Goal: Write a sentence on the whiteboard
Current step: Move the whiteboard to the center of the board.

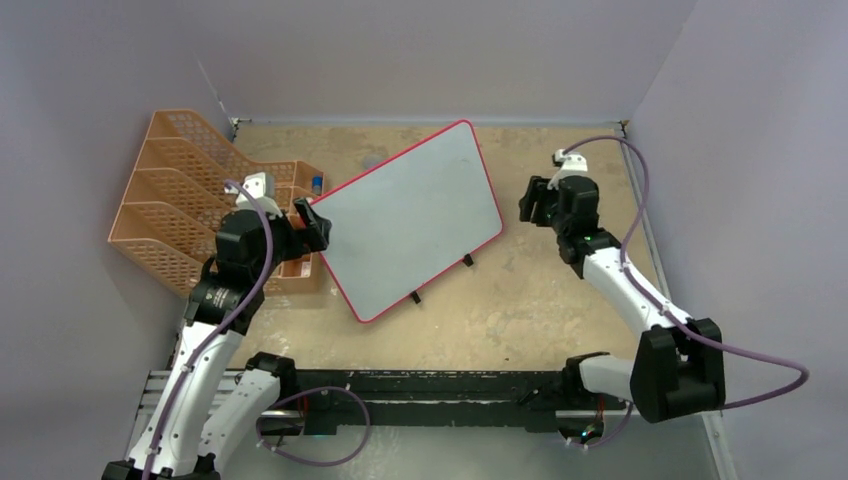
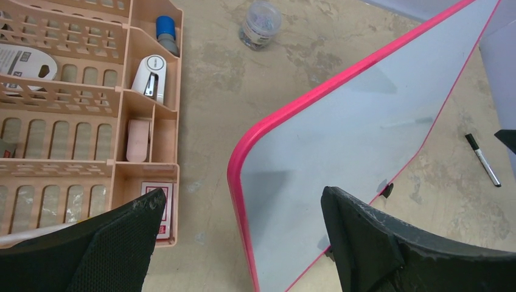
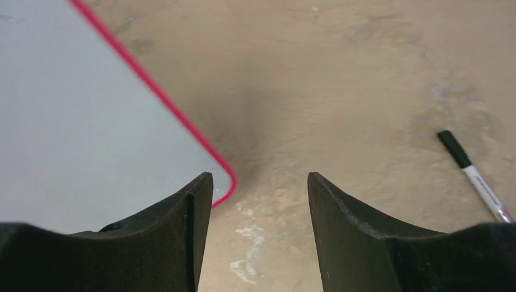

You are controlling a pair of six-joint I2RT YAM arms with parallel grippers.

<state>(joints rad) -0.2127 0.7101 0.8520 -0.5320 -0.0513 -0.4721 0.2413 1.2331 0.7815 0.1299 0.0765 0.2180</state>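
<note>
Your left hand (image 1: 312, 225) hangs wide open and empty at the left edge of the whiteboard (image 1: 410, 225). In the wrist view the red-framed corner shows between its fingers, and the orange file rack (image 1: 170, 200) sits close behind. The board stands on its black feet mid-surface (image 1: 520, 300), skewed to the table edges. Your right hand (image 1: 535, 205), also spread and holding nothing, sits just off the board's right corner. A black-capped marker (image 3: 477, 179) lies on open surface to its right.

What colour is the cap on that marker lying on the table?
Black; the marker shows best in the right wrist view.
</note>
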